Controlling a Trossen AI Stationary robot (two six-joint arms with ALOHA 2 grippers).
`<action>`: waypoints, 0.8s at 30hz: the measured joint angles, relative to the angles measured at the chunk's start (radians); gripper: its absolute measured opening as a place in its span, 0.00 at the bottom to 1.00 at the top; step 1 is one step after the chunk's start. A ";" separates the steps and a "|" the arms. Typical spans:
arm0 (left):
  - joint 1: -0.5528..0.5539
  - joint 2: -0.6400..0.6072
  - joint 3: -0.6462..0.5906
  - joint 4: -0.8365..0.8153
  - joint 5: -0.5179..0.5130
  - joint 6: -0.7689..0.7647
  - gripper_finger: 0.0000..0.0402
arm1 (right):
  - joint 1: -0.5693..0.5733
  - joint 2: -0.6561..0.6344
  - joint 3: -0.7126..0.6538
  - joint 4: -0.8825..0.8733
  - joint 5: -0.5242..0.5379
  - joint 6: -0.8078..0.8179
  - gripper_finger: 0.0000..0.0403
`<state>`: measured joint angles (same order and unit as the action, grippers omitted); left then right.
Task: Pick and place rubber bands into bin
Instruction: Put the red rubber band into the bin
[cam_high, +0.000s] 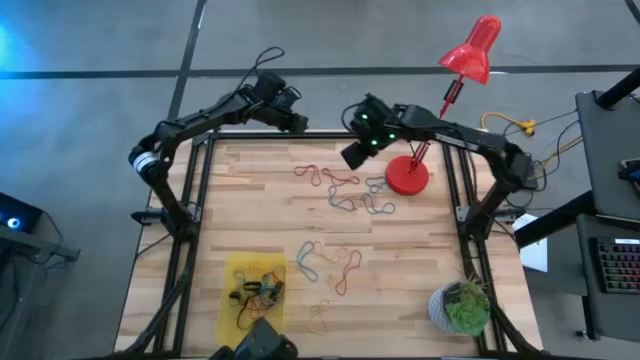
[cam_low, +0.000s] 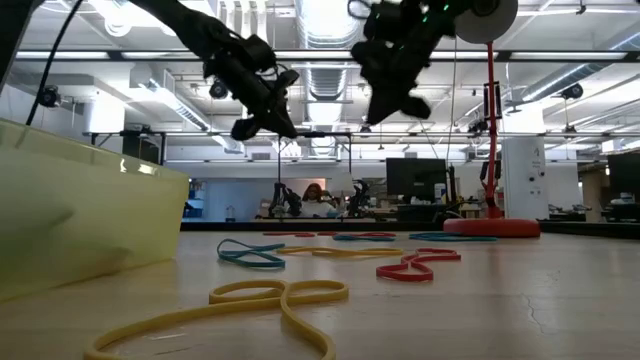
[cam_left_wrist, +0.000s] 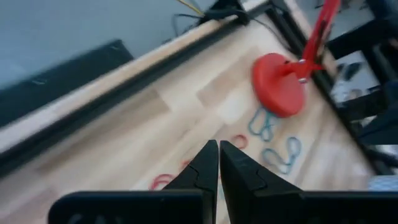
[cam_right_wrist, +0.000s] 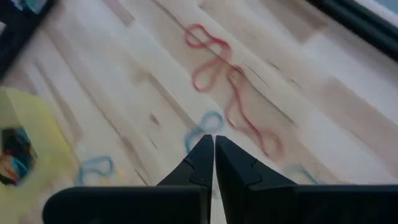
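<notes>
Several rubber bands lie flat and loose on the wooden table: red ones toward the far side, blue ones beside them, and yellow and red ones nearer the middle. The yellow bin stands at the near left with a few bands inside. My left gripper hangs shut and empty in the air over the table's far edge. My right gripper hangs shut and empty above the red and blue bands at the far middle.
A red desk lamp stands with its round base on the far right of the table, close to the blue bands. A potted green plant sits at the near right corner. Black frame rails run along the table's sides.
</notes>
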<state>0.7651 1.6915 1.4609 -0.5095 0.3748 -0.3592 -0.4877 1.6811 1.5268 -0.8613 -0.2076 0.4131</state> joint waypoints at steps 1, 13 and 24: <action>-0.001 -0.012 0.000 -0.019 -0.033 0.022 0.00 | -0.002 0.022 -0.002 0.041 -0.019 0.003 0.02; 0.014 0.049 -0.010 0.018 -0.087 0.013 0.00 | 0.001 0.303 0.143 0.172 -0.062 0.029 0.02; 0.010 0.252 0.065 -0.159 -0.086 0.014 0.00 | 0.001 0.249 0.287 -0.090 0.078 0.052 0.02</action>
<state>0.7753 1.9436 1.5257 -0.6686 0.2892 -0.3448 -0.4868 1.9304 1.8143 -0.9516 -0.1296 0.4656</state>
